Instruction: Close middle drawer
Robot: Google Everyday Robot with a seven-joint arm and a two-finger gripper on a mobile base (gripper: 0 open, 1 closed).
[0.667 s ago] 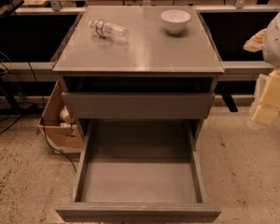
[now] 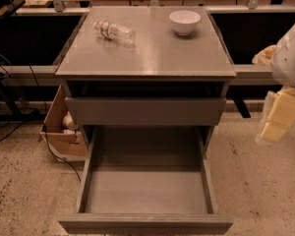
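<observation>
1. Task object. The grey, handle-less middle drawer (image 2: 145, 224), a long rectangular tray with low side walls and a plain flat front panel, stands pulled far out of the grey cabinet toward the camera. Nothing shows in its tray.
2. Neighbouring front. The grey upper drawer front (image 2: 145, 111) sits above the tray's rear, close under the flat grey counter (image 2: 152, 58) and nearly flush with the frame.
3. Effector. The cream-coloured gripper (image 2: 278, 119) hangs at the right edge of the view, beside the cabinet, well apart from the middle drawer and higher than its front panel. Whether it is spread or closed cannot be told.
4. Step in hand (judgement). Closing has not begun; the gripper must first come round to the outer face of the front panel.
5. Technique (judgement). Contact near the middle of the panel's width, then a straight push along the runners, should serve best. An off-centre push would likely skew the tray and jam it.
6. Bystanders. A clear plastic bottle (image 2: 114, 31) lying on its side and a white ceramic bowl (image 2: 185, 21) rest on the counter. A brown cardboard box (image 2: 64, 132) sits on the floor left of the cabinet. None lies in the push path.
</observation>
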